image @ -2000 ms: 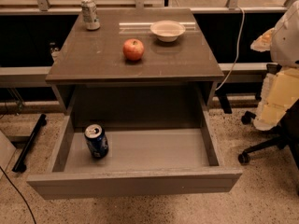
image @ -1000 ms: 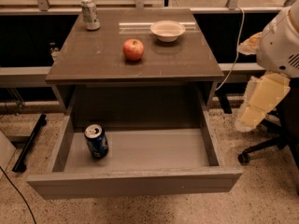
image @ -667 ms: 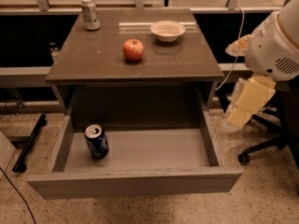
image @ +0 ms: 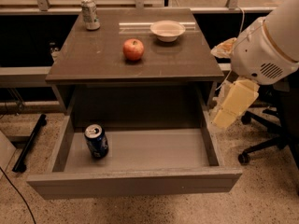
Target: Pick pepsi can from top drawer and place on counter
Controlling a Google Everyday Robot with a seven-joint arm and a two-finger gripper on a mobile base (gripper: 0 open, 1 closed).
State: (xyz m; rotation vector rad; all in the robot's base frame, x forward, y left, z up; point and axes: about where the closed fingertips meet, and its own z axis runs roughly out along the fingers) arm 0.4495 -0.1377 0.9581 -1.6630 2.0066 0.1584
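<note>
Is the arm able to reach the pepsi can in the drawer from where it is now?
Probably yes. The drawer is open, and the can stands alone at its left, uncovered from above. The end effector hangs outside the drawer's right wall, so it must cross over.

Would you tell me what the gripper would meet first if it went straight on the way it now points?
Probably the right wall of the top drawer. The gripper hangs just outside it, pointing down and left. Depth is unclear, so it may reach the floor instead.
</note>
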